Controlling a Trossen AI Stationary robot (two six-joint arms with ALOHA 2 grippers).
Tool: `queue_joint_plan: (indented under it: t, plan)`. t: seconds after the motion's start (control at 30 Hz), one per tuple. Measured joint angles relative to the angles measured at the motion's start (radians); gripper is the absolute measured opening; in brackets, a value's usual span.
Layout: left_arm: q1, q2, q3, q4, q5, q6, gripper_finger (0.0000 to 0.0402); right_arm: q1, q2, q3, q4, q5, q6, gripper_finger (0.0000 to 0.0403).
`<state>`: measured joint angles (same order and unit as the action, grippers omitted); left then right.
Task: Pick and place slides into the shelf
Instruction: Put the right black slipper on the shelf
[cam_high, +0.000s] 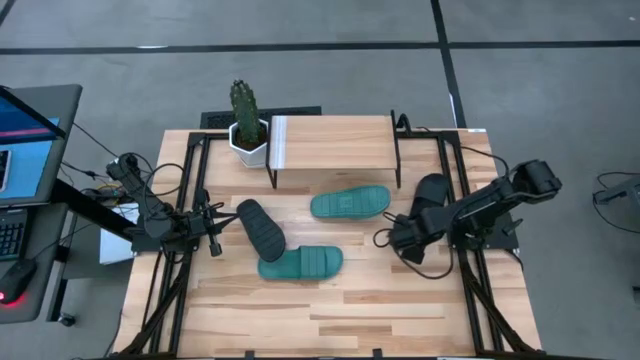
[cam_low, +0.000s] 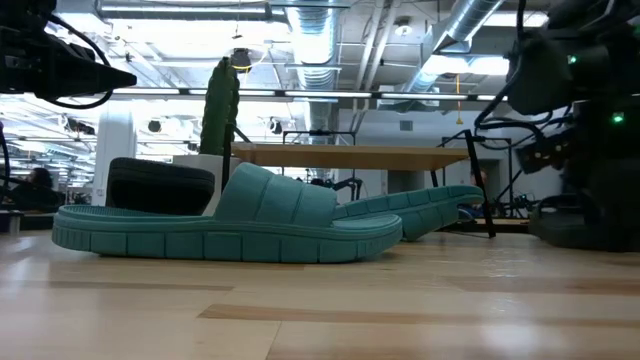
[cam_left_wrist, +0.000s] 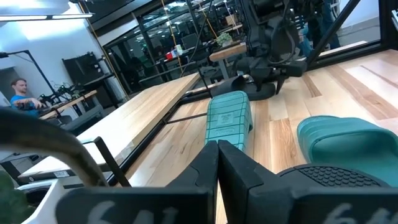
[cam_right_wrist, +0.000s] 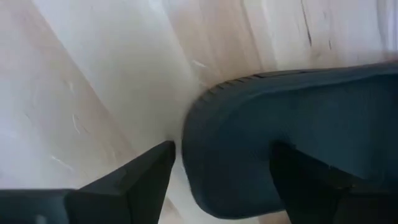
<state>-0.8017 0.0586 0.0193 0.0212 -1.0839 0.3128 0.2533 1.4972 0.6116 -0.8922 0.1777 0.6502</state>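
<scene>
My right claw (cam_right_wrist: 221, 165) hangs over the table's right side, fingers spread wide astride the rounded end of a black slide (cam_right_wrist: 298, 137), not clamped. That slide (cam_high: 432, 192) is dark, with a ridged edge. Two teal slides (cam_high: 349, 203) (cam_high: 300, 264) with wide straps lie mid-table, before the wood-topped shelf (cam_high: 335, 143). My left claw (cam_left_wrist: 217, 163) is closed and empty, raised well higher than another black slide (cam_high: 260, 227).
</scene>
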Motion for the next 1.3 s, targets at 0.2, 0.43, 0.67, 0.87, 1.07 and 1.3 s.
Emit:
queue_joint_plan:
  t: [0.2, 0.43, 0.67, 0.87, 1.07, 1.3]
  plan:
    - [0.0, 0.0, 0.0, 0.0, 0.0, 0.002, 0.0, 0.0, 0.007, 0.0, 0.011, 0.026, -0.001, 0.0248]
    - [0.0, 0.0, 0.0, 0.0, 0.0, 0.002, 0.0, 0.002, -0.029, -0.026, 0.056, 0.065, 0.062, 0.0179]
    - [0.0, 0.0, 0.0, 0.0, 0.0, 0.002, 0.0, 0.049, -0.03, -0.041, 0.079, 0.09, 0.23, 0.0041]
    - [0.0, 0.0, 0.0, 0.0, 0.0, -0.005, 0.0, 0.116, -0.026, -0.019, 0.014, 0.082, 0.353, 0.0037]
    - [0.0, 0.0, 0.0, 0.0, 0.0, -0.006, 0.0, 0.168, -0.056, 0.054, -0.167, 0.016, 0.408, 0.0023]
    - [0.0, 0.0, 0.0, 0.0, 0.0, -0.005, 0.0, 0.224, -0.056, 0.191, -0.378, 0.001, 0.438, 0.0016]
